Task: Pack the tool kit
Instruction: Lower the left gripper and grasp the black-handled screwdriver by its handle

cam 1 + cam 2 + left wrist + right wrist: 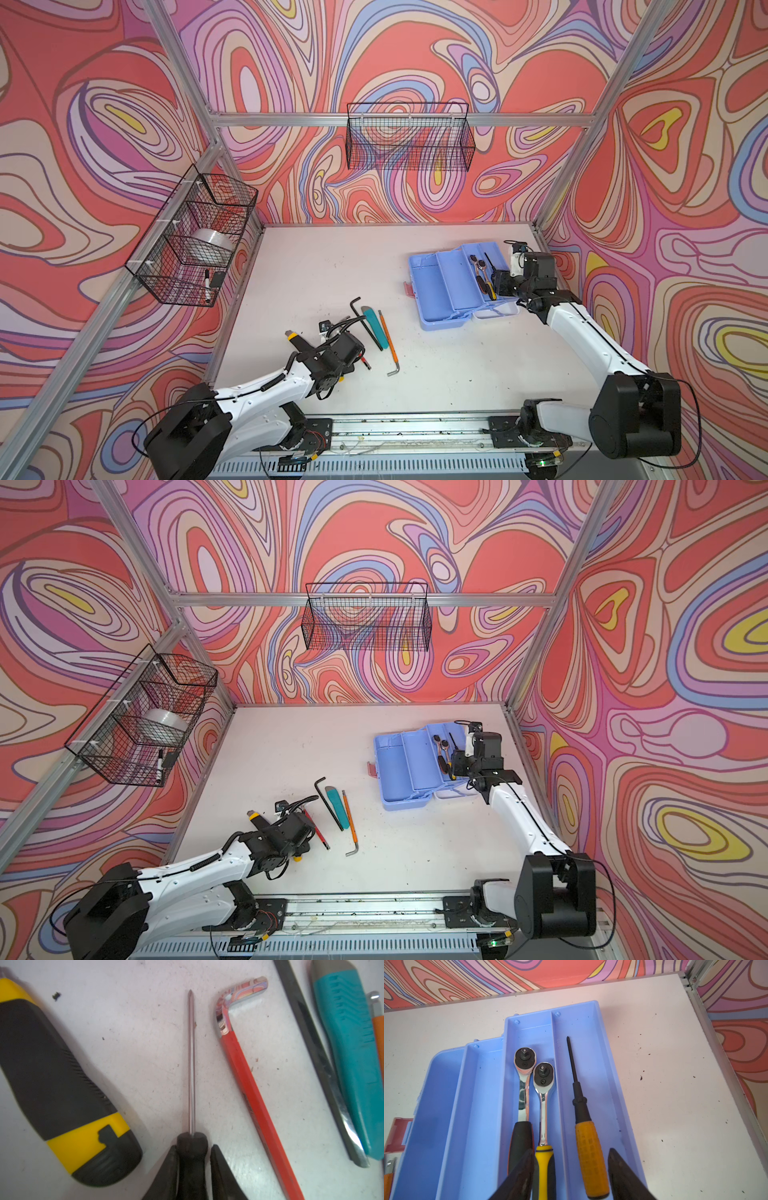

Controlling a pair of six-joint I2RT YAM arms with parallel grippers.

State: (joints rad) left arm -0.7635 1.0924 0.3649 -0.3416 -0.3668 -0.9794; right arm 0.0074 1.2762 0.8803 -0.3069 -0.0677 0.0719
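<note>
The tool kit (440, 286) lies open at the back right, its blue divided tray (477, 1105) holding two ratchets (525, 1076) and an orange-handled screwdriver (589, 1157). My right gripper (571, 1150) hangs open over the tray's near end, its fingers astride the orange handle and a yellow ratchet grip, holding nothing. At the front left, my left gripper (194, 1146) is closing around the black handle of a thin screwdriver (191, 1064) that lies on the table. A red hex key (249, 1088) and a yellow-and-black tool (58, 1084) lie on either side of it.
A black hex key (363, 320), a teal utility knife (376, 328) and an orange hex key (388, 336) lie side by side mid-table. A wire basket (195, 237) on the left wall holds a tape roll (210, 247) and a marker. Another basket (409, 137) hangs on the back wall.
</note>
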